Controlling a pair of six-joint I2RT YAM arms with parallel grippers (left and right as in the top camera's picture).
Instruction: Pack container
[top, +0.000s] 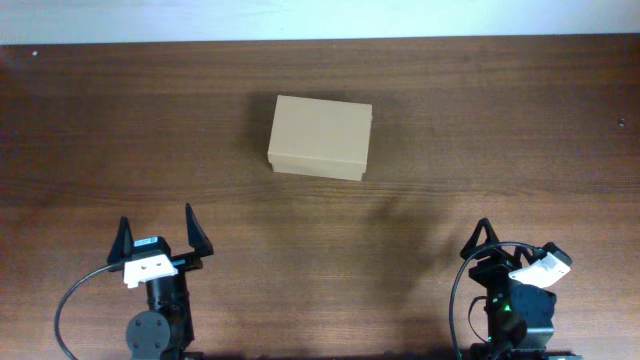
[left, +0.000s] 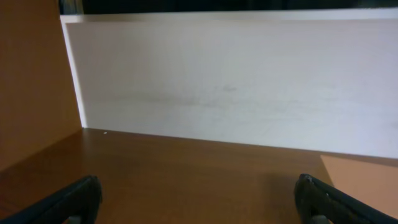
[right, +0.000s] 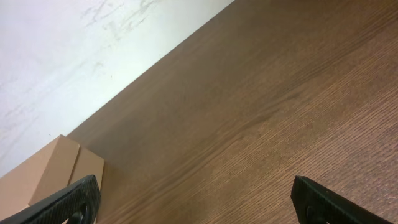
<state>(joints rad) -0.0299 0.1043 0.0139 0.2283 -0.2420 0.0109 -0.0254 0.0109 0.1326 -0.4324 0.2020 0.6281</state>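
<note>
The container (top: 320, 137) is a plain tan cardboard box with its lid shut, lying on the wooden table at mid-back. A corner of it shows at the right edge of the left wrist view (left: 367, 174) and at the lower left of the right wrist view (right: 43, 171). My left gripper (top: 160, 235) is open and empty at the front left, well short of the box. My right gripper (top: 495, 245) is open and empty at the front right; in the overhead view only one finger shows clearly. In both wrist views the fingers (left: 199, 202) (right: 199, 202) stand wide apart with nothing between them.
A white wall (left: 236, 87) runs along the table's back edge. An orange-brown side panel (left: 31, 81) stands at the left in the left wrist view. Bare wood grain table (top: 450, 150) surrounds the box.
</note>
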